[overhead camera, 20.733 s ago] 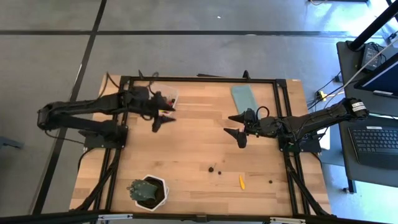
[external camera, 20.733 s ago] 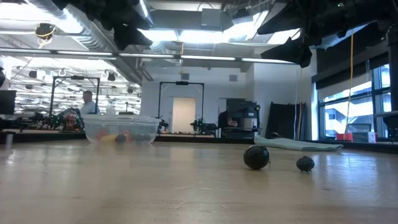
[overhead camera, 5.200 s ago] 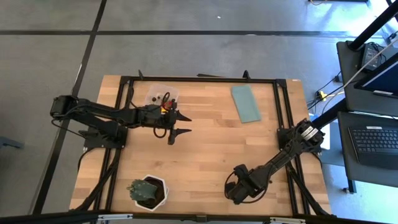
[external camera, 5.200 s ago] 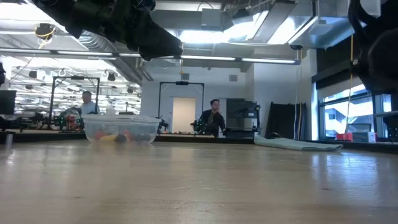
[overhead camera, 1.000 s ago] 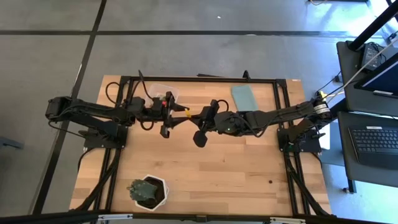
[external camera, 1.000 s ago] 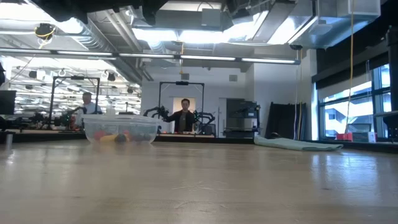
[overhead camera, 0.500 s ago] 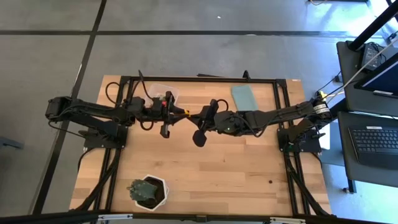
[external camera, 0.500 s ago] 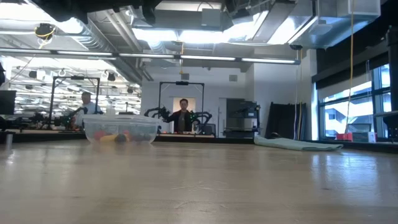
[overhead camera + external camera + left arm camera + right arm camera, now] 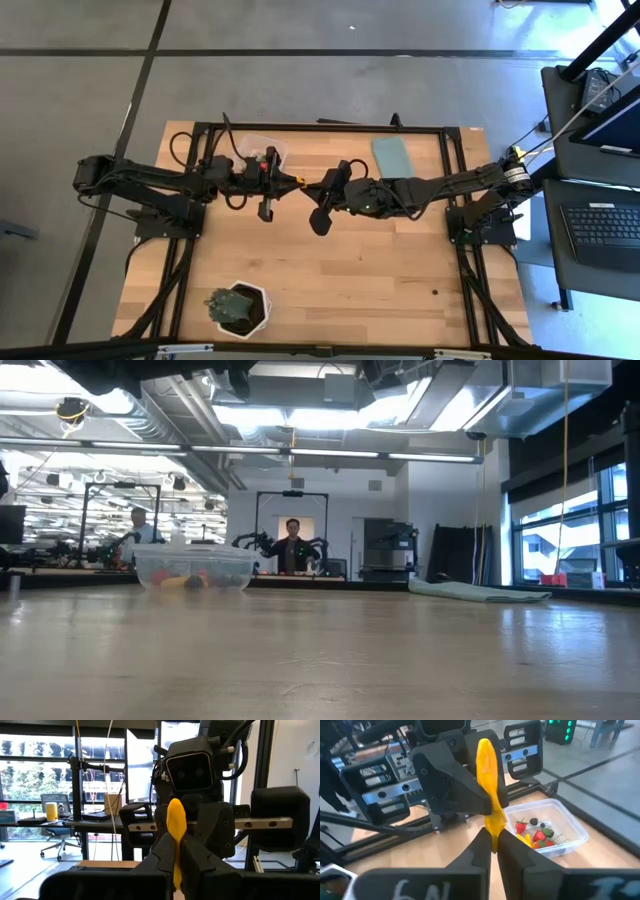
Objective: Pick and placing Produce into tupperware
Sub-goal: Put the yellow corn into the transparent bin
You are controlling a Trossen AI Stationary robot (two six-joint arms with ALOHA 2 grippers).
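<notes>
**Yellow piece gripped from both ends above the table**

A slim yellow-orange produce piece [image 9: 176,827] hangs above the wooden table [image 9: 330,280], pinched by the closed left gripper [image 9: 176,851] at one end and the closed right gripper [image 9: 493,840] at the other. Just beside them, the clear tupperware [image 9: 555,831] holds red, dark and yellow pieces. A teal cloth [image 9: 395,166] lies well apart; a potted plant [image 9: 237,306] stands at the near edge. A person [image 9: 292,547] stands in the room behind.
</notes>
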